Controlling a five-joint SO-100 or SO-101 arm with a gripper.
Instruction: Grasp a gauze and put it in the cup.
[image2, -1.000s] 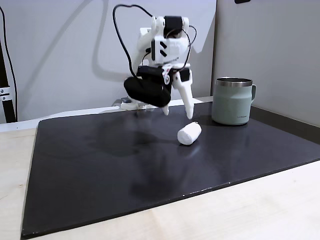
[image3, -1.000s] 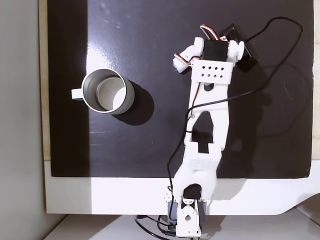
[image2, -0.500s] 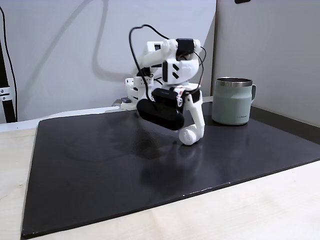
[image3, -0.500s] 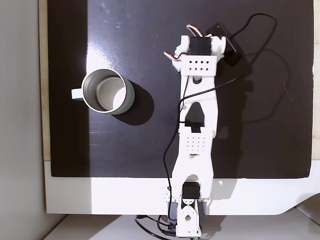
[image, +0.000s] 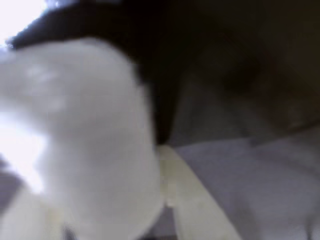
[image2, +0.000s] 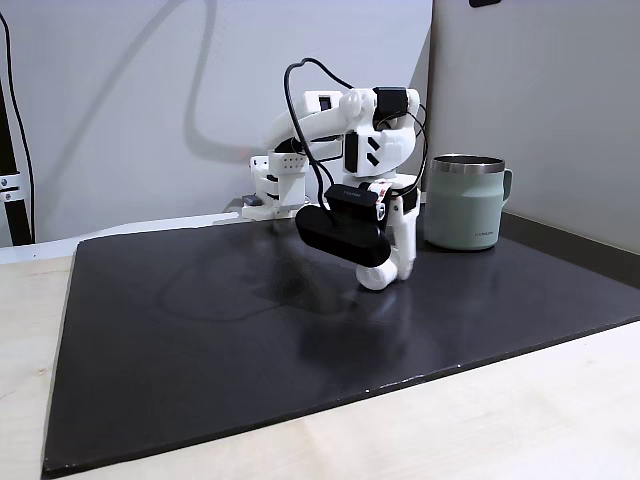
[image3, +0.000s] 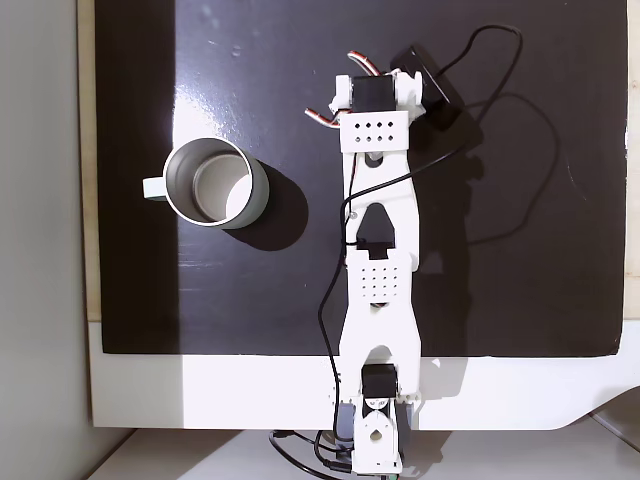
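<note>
The white gauze lies on its side on the black mat, left of the sage-green cup in a fixed view. My gripper is down at the mat with its fingers straddling the roll; it looks open. One white finger stands at the roll's right; the black wrist housing hides the other. The wrist view is blurred: the gauze fills its left half, right beside a pale finger. From above, the arm covers the roll, and the cup stands upright to its left.
The black mat covers most of the table, with light wood along its front and left edges. A black cable loops from the wrist over the mat. The arm's base sits on a white board behind the mat.
The arm has swung down and towards the cup's side, lowering the open gripper from above the mat onto the gauze. Cup and roll have stayed in place.
</note>
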